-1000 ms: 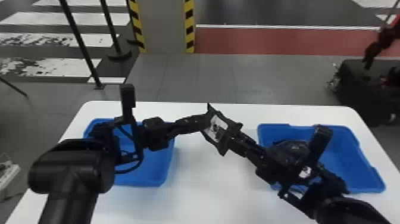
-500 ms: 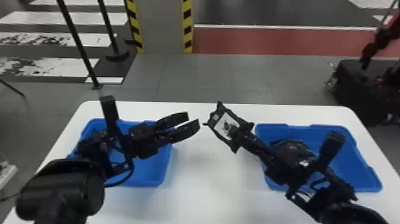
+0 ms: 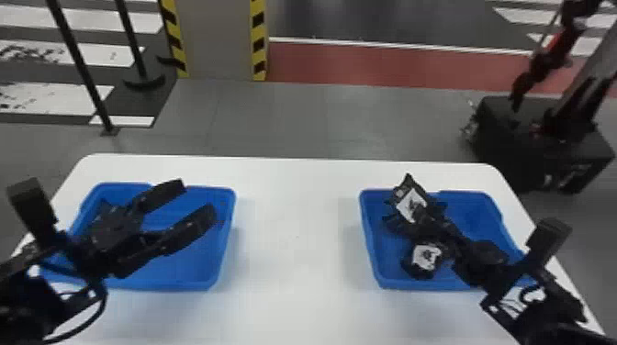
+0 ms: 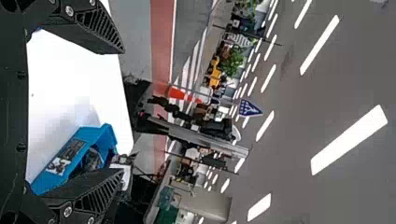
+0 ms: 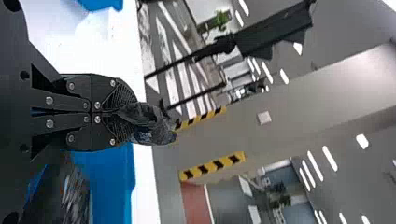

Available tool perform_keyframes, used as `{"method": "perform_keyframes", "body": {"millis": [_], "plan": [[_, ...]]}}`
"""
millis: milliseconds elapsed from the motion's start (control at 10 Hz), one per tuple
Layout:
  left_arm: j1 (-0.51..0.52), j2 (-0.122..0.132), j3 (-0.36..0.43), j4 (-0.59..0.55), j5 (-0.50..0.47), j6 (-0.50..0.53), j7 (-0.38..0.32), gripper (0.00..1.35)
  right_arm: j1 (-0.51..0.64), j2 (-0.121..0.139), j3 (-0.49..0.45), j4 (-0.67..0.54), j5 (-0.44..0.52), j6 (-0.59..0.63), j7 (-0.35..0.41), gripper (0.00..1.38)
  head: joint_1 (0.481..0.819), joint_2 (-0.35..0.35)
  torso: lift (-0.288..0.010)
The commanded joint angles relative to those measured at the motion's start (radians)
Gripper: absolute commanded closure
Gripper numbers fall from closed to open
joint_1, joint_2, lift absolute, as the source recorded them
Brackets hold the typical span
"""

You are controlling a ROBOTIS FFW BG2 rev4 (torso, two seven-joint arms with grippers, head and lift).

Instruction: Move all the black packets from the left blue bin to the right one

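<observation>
Closed on a black packet (image 3: 410, 204), the right gripper (image 5: 125, 113) has swung from left of the right bin (image 3: 477, 222) to over it, apparently just above another packet (image 3: 425, 258) inside; release likely follows. Well left of that bin, the left gripper (image 3: 199, 198), fingers spread, has finished its handover.

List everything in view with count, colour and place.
table: one, white, before the robot
left bin: one, blue, table's left side
right bin: one, blue, table's right side
held packet: one, black with white label, over right bin
other packets: at least one, black with white label, inside right bin
posts: two, black, floor beyond, left
pillar: one, grey with yellow-black edges, beyond table
left gripper: one, black, open above left bin
right gripper: one, black, shut on held packet
</observation>
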Motion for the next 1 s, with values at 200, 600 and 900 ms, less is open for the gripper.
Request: {"method": "perform_keyframes", "body": {"millis": [200, 600, 900], "plan": [[0.098, -0.002, 0.076, -0.057, 0.007, -0.064, 0.011, 0.13, -0.014, -0.038, -0.049, 0.104, -0.017, -0.053, -0.105, 1.19, 0.695, -0.113, -0.11], [0.179, -0.011, 0.178, -0.145, -0.073, -0.114, 0.068, 0.14, 0.183, 0.049, -0.046, -0.242, 0.011, -0.134, -0.168, 0.15, 0.695, -0.112, -0.11], [0.193, -0.053, 0.293, -0.179, -0.214, -0.055, 0.135, 0.13, 0.288, 0.076, 0.022, -0.465, -0.022, -0.132, -0.149, 0.25, 0.695, 0.003, -0.11]]}}
